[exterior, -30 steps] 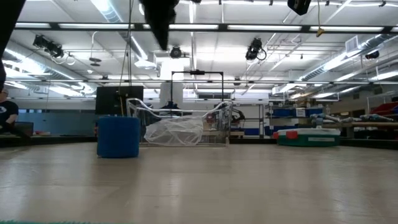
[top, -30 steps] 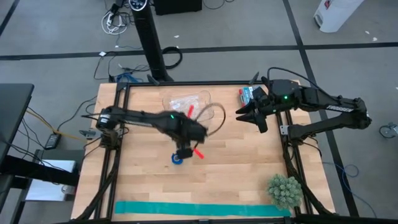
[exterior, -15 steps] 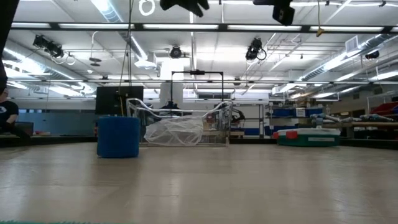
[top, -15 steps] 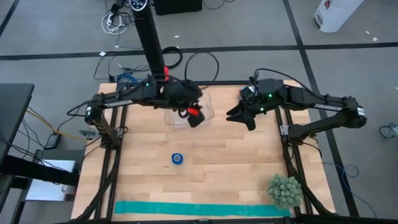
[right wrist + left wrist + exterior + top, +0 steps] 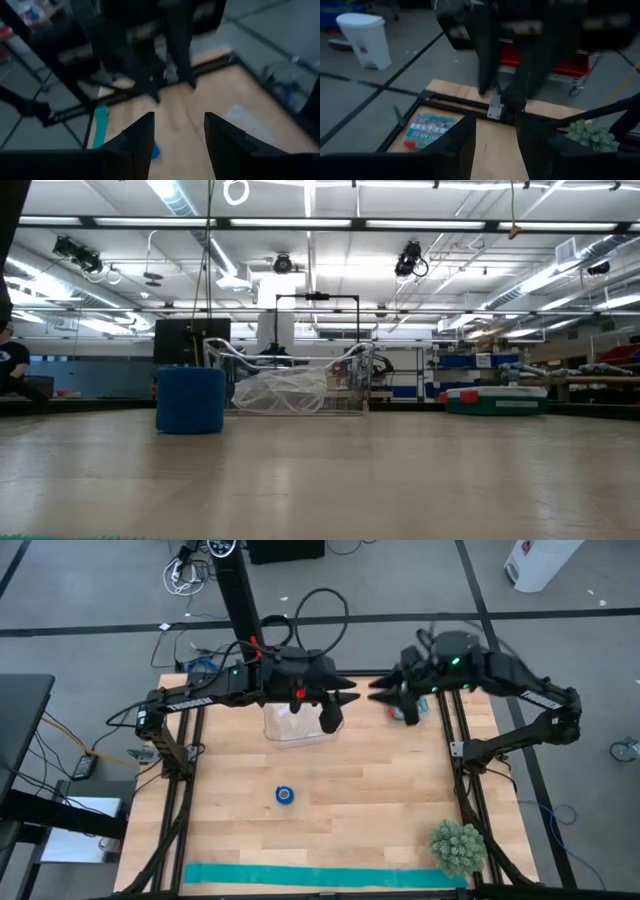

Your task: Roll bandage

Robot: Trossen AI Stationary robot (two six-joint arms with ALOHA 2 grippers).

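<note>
The bandage is a small royal-blue roll [image 5: 285, 794] standing on one flat end on the wooden table; it also shows in the low view [image 5: 190, 400] and in the right wrist view [image 5: 155, 150]. My left gripper [image 5: 340, 708] is open and empty, high over the table's far side, well away from the roll; its fingers show apart in the left wrist view [image 5: 495, 145]. My right gripper [image 5: 378, 692] is open and empty, facing the left one over the far edge [image 5: 177, 140]. Neither gripper shows in the low view.
A clear plastic bin stands at the far middle of the table, below my left gripper. A printed packet [image 5: 427, 129] lies at the far right corner. A green spiky plant [image 5: 458, 846] stands at the near right corner. A teal-green strip [image 5: 320, 876] lies along the near edge.
My left gripper has risen from just above the blue roll, gone to the table's far edge and turned to point right. My right gripper has risen and gone toward the far edge. The roll has stayed standing where it was.
</note>
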